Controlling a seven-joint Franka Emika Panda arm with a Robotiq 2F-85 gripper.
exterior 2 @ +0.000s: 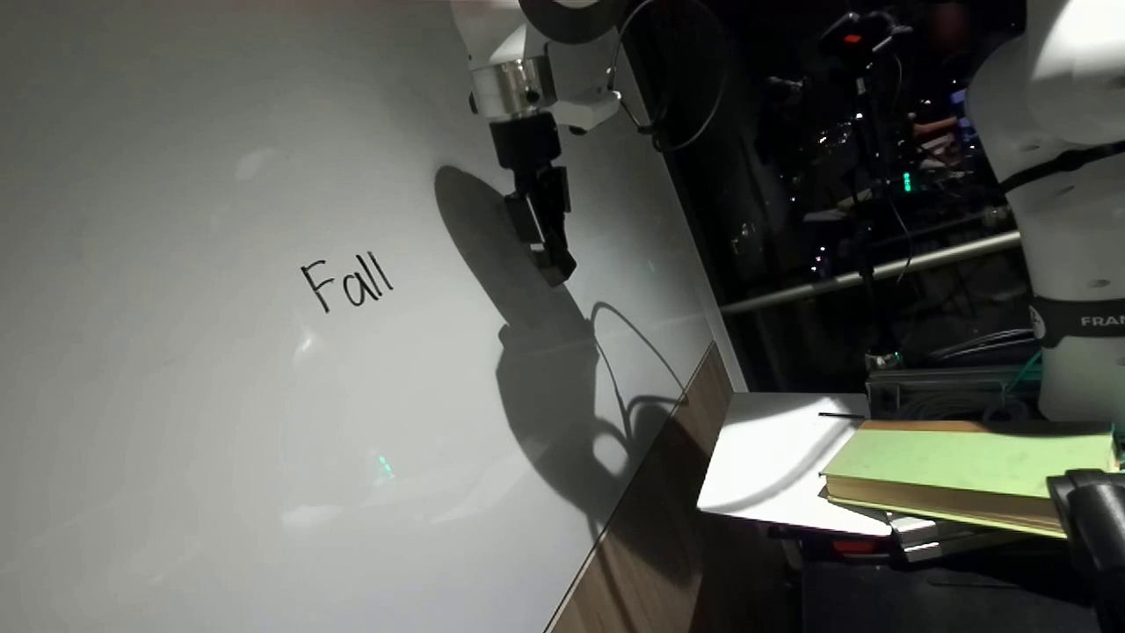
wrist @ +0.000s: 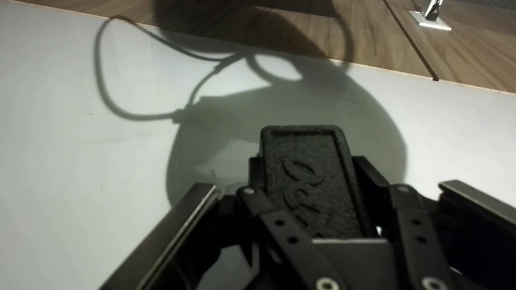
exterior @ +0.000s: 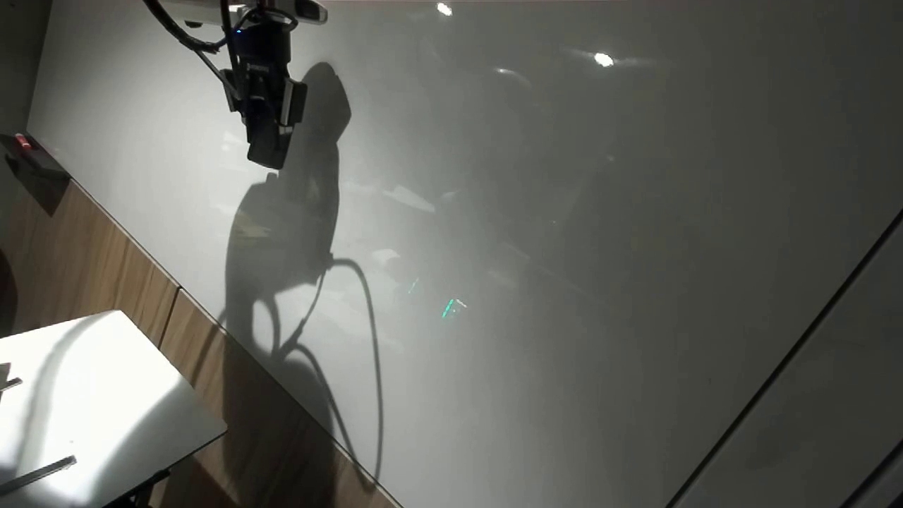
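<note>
My gripper [wrist: 309,172] is shut on a black block-shaped eraser [wrist: 304,141] with raised lettering on its face. Its fingers press the block from both sides, and the far end sticks out beyond the fingertips. In both exterior views the gripper [exterior: 268,106] [exterior 2: 538,207] hangs in front of a large whiteboard [exterior: 564,212], with the eraser [exterior: 267,149] [exterior 2: 554,265] pointing downward. Whether the eraser touches the board I cannot tell. The black handwritten word "Fall" [exterior 2: 347,281] is on the board, off to the side of the gripper in an exterior view.
Wood panelling [exterior: 120,240] runs along the board's lower edge. A small white tabletop [exterior: 99,409] stands beside it, bearing a thick green book [exterior 2: 967,457]. A dark ledge [exterior: 42,159] with a red item juts out at the board's edge. A white robot body [exterior 2: 1081,264] stands beyond.
</note>
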